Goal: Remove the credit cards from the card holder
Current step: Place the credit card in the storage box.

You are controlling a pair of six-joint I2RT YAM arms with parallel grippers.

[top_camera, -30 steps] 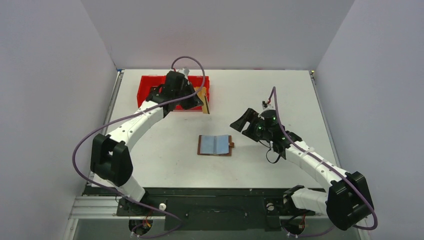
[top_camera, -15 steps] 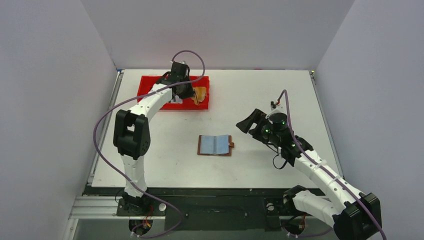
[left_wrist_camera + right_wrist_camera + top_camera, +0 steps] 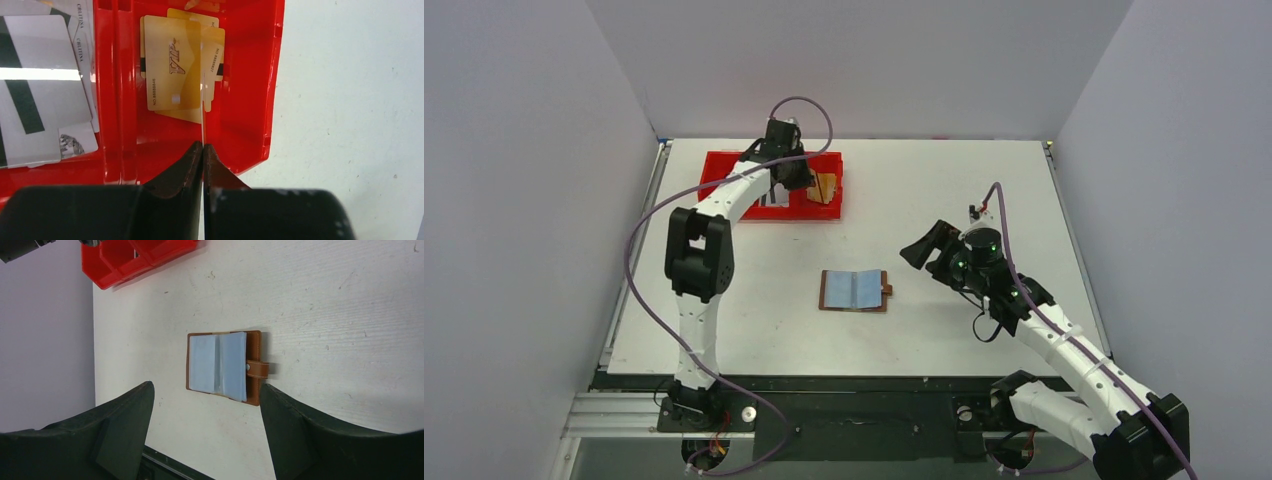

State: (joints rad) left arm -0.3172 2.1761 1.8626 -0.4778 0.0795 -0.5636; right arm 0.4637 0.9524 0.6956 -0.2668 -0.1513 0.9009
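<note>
Looks like the left claw (image 3: pixel 202 150) pinches a card (image 3: pixel 202 115) edge-on over the tray (image 3: pixel 250 100) to drop it; the right claw (image 3: pixel 205 387) gapes wide, empty, by the holder (image 3: pixel 217 365).

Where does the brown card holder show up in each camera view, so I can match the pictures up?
Top external: the card holder lies open mid-table, nearer the arm bases than the red tray.
Left wrist: not in it; the red tray fills the left side.
Right wrist: the card holder is mid-frame, open, strap tab to the right.
Shared landmark: the red tray, here at top left.
</note>
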